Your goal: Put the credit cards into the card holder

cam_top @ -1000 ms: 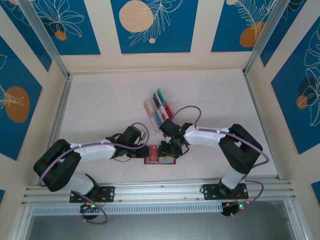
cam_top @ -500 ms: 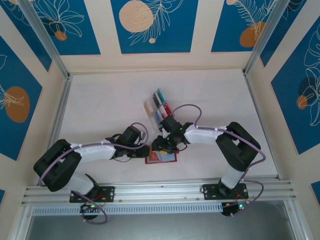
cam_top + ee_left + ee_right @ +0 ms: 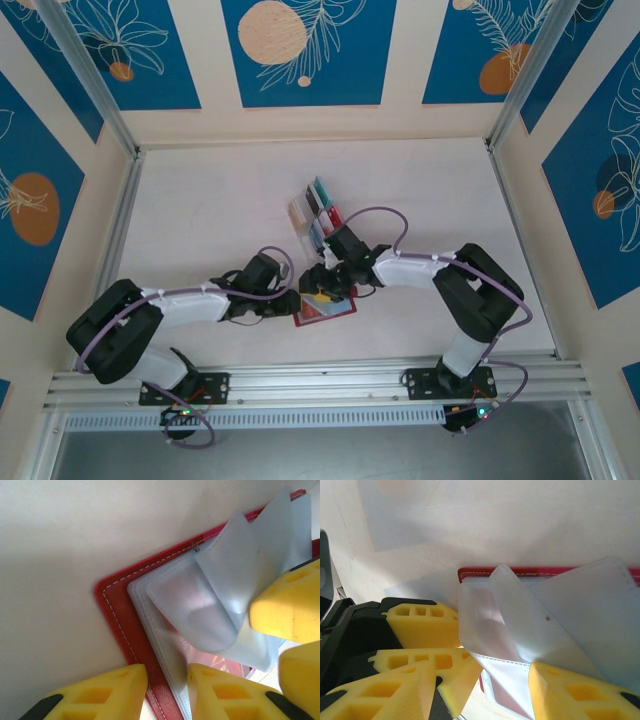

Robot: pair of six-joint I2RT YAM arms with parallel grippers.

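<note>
**Opening the card holder's sleeves, cards not yet loaded**

The red card holder (image 3: 330, 313) is lying open on the pale tabletop (image 3: 220, 200), near its front edge. The left tool (image 3: 290, 303) is reaching in from 9 o'clock, probably to steady it. In the left wrist view, a narrow gap shows between its yellow foam fingers (image 3: 100, 695), and the holder's stitched, round-cornered cover is running into that gap. I cannot tell whether the fingers are pinching it. The right tool (image 3: 325, 288) is coming from 2 o'clock, jaws well apart around the frosted, floppy plastic sleeves (image 3: 520, 610). It is fanning them upward, apparently to expose a slot. The credit cards (image 3: 315, 210), thin, stiff and mixed in colour, are waiting in a row at 12 o'clock from the holder, none of them gripped.
</note>
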